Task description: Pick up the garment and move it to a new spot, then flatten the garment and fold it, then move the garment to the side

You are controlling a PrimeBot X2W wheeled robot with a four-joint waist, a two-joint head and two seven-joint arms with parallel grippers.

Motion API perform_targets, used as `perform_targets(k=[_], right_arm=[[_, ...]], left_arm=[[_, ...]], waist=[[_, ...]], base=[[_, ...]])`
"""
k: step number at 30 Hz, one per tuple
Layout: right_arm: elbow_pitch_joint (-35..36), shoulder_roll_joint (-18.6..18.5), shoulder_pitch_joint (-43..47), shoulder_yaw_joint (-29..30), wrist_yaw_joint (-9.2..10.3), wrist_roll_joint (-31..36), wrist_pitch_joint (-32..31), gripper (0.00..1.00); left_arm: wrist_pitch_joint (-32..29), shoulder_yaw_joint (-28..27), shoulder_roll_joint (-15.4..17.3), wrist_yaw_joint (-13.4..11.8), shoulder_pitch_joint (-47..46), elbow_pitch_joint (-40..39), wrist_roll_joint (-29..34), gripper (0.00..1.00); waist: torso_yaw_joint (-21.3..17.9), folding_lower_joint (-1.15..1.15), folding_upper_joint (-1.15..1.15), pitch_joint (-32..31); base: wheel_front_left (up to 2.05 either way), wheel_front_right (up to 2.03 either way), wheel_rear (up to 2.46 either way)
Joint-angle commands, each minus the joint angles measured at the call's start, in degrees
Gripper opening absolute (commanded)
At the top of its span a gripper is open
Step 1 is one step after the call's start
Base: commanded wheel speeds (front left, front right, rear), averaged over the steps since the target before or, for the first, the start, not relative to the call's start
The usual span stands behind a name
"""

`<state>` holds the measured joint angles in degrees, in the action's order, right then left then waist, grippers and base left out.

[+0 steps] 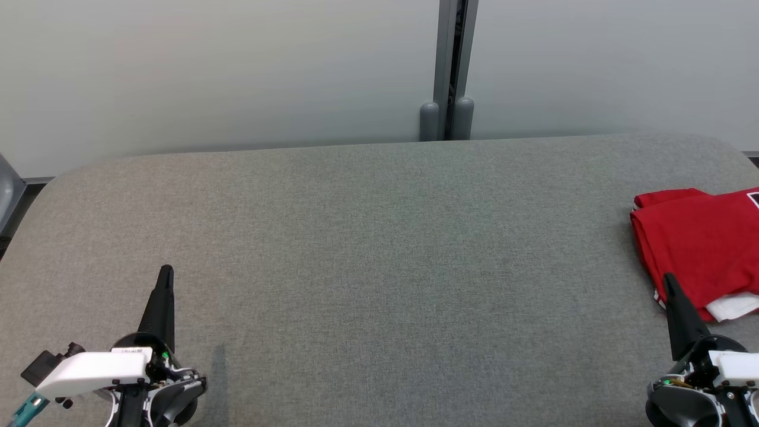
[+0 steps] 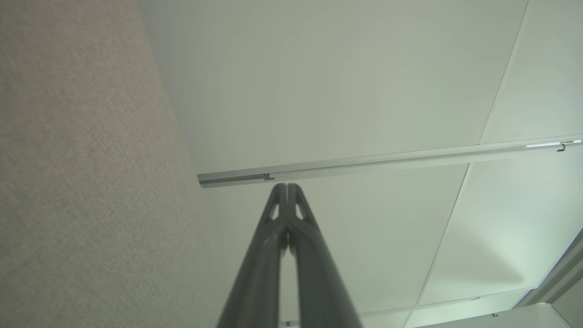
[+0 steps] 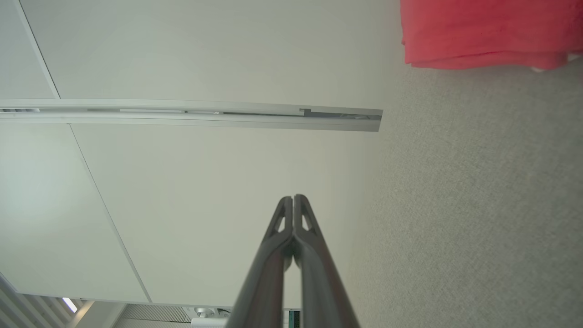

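Note:
The garment point(image 1: 702, 246) is a red folded piece with white trim at its near corner, lying at the far right of the grey cloth table point(image 1: 379, 255); its right part runs past the frame edge. In the right wrist view the garment point(image 3: 487, 32) shows at the top right. My right gripper point(image 1: 669, 279) is shut with nothing in it, its tips just at the garment's near edge in the head view; whether they touch it I cannot tell. My left gripper point(image 1: 166, 270) is shut and empty at the lower left, far from the garment. Both grippers' fingers point(image 2: 286, 187) point(image 3: 294, 198) are pressed together.
A pale wall with a grey vertical post point(image 1: 450, 71) rises behind the table's far edge. The table's rounded corners show at the far left and far right. A grey object point(image 1: 7, 190) stands beyond the left edge.

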<state>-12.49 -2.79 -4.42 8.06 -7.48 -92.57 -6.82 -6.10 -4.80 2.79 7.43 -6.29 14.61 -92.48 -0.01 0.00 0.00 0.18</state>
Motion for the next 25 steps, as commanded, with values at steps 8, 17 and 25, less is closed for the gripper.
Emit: perform_targets(k=[8, 17, 25], right_arm=[[-0.27, -0.21, -0.53, 0.10, -0.02, 0.19, -0.20, 0.00], [-0.27, -0.20, -0.53, 0.12, -0.02, 0.21, -0.19, 0.00], [-0.27, -0.20, -0.53, 0.12, -0.02, 0.22, -0.17, 0.00]], left_arm=[[-0.26, -0.32, 0.13, 0.27, -1.01, -0.02, -0.06, 0.00], [-0.26, -0.32, 0.12, 0.27, -1.01, -0.03, -0.05, 0.00], [-0.26, -0.32, 0.12, 0.27, -1.01, -0.03, -0.05, 0.00]], waist=[[0.00, 0.00, 0.00, 0.00], [0.00, 0.00, 0.00, 0.00], [0.00, 0.00, 0.00, 0.00]], base=[[0.00, 0.00, 0.00], [0.00, 0.00, 0.00], [0.00, 0.00, 0.00]])
